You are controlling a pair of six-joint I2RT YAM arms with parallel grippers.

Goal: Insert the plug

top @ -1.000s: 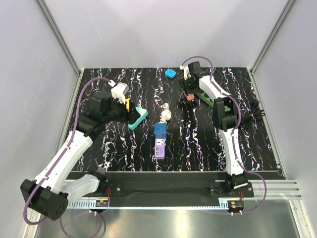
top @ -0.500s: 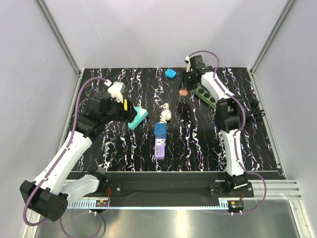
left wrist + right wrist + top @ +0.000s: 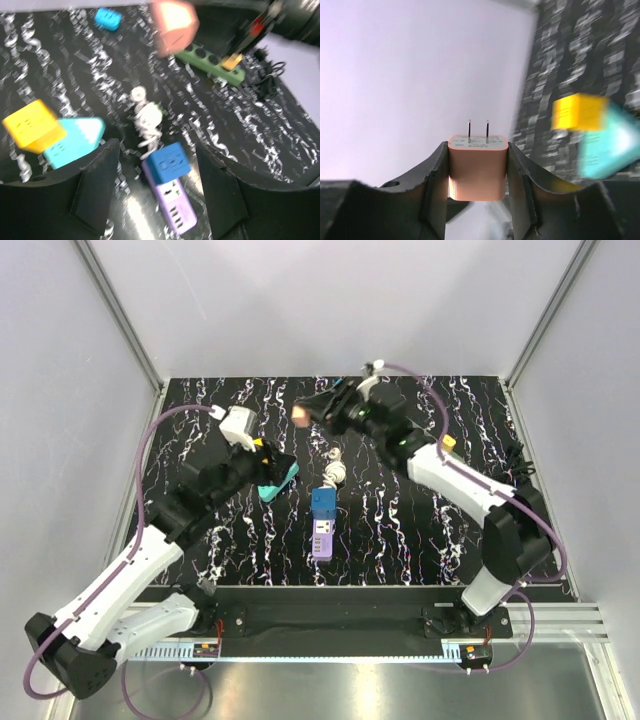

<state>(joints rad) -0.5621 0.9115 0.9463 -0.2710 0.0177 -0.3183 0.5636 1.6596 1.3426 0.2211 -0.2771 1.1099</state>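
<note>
The salmon-pink plastic plug (image 3: 478, 170) is not lying on the black marbled tabletop (image 3: 420, 530). It sits in the right hand (image 3: 478, 147), which is closed on its two flat side faces. From above, it is over the far part of the tabletop, a little left of the middle. Its two thin metal prongs point forward, free of the fingers (image 3: 437, 175).

The left hand (image 3: 156, 155) is open and holds nothing. It hangs close to the teal power strip (image 3: 278, 478), which carries a yellow cube adapter (image 3: 261, 453), on the left side. Near the middle, a blue cube adapter (image 3: 322, 502) sits on the far end of a purple power strip (image 3: 320, 538). A dark green power strip (image 3: 212, 62) lies far to the right.

I judge the plug to be light and stiff, with a smooth shell that can slip or turn between the pads when it is pushed. The prongs look like the weak part and may bend if they meet the socket crooked. The side faces, where the hand grips now, seem the best place. A grip low on the body keeps the prong end clear. I cannot tell which socket is meant.
</note>
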